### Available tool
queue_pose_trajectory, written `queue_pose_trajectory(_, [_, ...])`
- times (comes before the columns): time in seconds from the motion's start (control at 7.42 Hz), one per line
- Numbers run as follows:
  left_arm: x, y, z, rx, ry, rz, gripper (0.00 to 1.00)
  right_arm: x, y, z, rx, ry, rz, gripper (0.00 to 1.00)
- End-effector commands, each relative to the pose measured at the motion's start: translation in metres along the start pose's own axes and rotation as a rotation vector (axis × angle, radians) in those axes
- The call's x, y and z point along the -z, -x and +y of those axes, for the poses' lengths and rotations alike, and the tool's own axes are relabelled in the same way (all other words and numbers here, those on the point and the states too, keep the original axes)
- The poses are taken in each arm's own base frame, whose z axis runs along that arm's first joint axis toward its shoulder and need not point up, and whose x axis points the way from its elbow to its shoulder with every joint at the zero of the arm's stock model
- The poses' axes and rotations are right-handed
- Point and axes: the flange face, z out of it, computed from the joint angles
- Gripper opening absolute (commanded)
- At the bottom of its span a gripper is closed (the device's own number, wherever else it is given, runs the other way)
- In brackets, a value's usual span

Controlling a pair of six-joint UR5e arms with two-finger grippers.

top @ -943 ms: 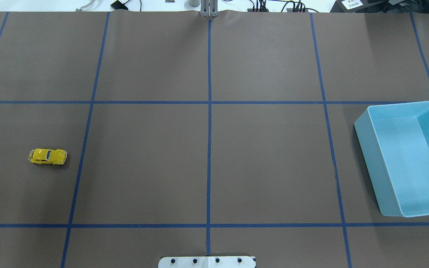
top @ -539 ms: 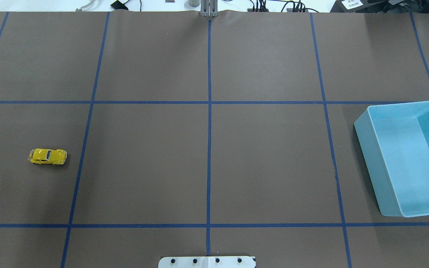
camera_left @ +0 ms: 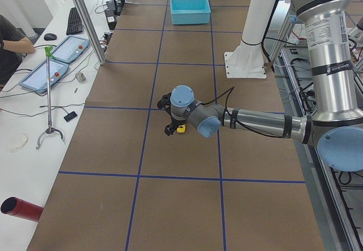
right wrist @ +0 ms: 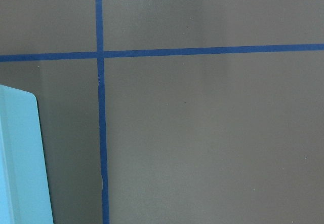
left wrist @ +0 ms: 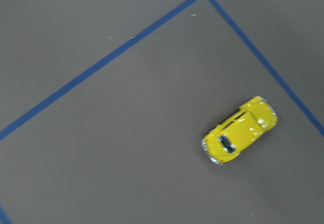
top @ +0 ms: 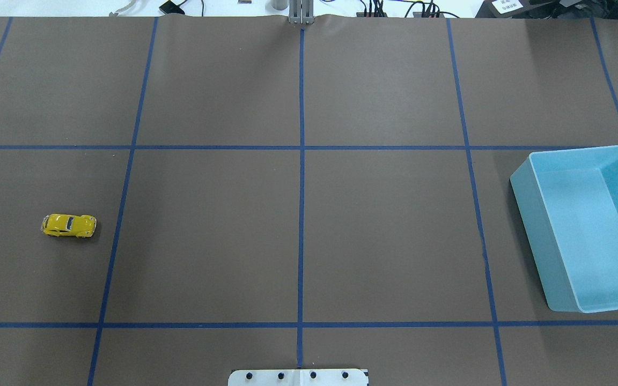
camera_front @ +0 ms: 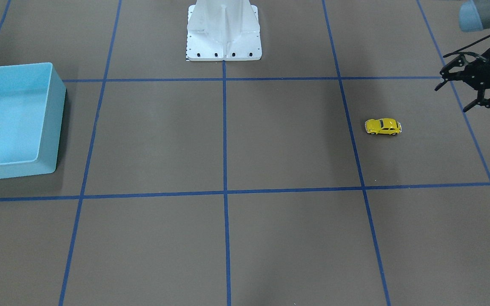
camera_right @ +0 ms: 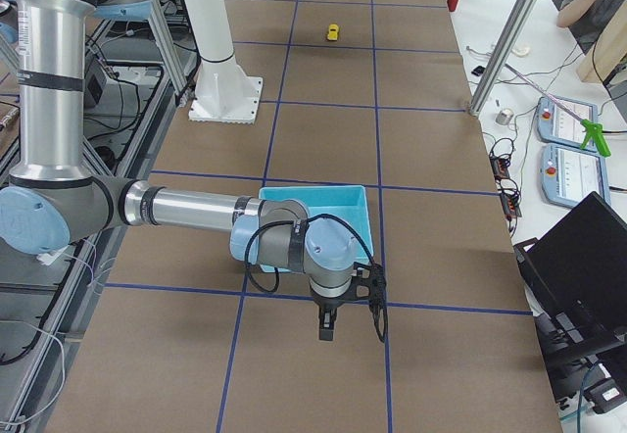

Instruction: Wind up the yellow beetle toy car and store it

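Note:
The yellow beetle toy car [top: 68, 225] stands on its wheels on the brown table at the left side. It also shows in the front view [camera_front: 383, 126], the left wrist view [left wrist: 239, 136] and small in the right side view [camera_right: 333, 32]. My left gripper [camera_front: 452, 98] is open and empty. It hovers above the table, apart from the car, toward the table's left end. In the left side view it [camera_left: 166, 116] partly covers the car. My right gripper [camera_right: 338, 325] hangs beside the light blue bin's [top: 534, 225] corner; it is open.
The light blue bin [camera_front: 53, 127] is empty at the table's right end; its edge shows in the right wrist view [right wrist: 20, 173]. The white robot base [camera_front: 223, 42] stands at the near middle edge. Blue tape lines cross the table.

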Motion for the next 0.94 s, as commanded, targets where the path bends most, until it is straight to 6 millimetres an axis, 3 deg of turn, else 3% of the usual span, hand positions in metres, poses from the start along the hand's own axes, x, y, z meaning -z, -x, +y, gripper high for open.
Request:
queue_pose_trajectory(0.0, [-0.036,-0.056,-0.022,-0.168,0.002,0.033,0.99,0.0,0.0,0.0,-0.002,0.0,0.0,1.0])
queue_pose_trajectory(0.27, [-0.049,-0.078,-0.013,-0.284,-0.018,-0.033,0.99,0.0,0.0,0.0,-0.002,0.0,0.0,1.0])
queue_pose_trajectory(0.54, [-0.085,-0.11,0.006,-0.424,0.015,-0.006,0.99,0.0,0.0,0.0,-0.003,0.0,0.0,1.0])
queue_pose_trajectory(0.81, [-0.086,-0.115,0.012,-0.447,0.015,0.002,0.99,0.0,0.0,0.0,-0.005,0.0,0.0,1.0])
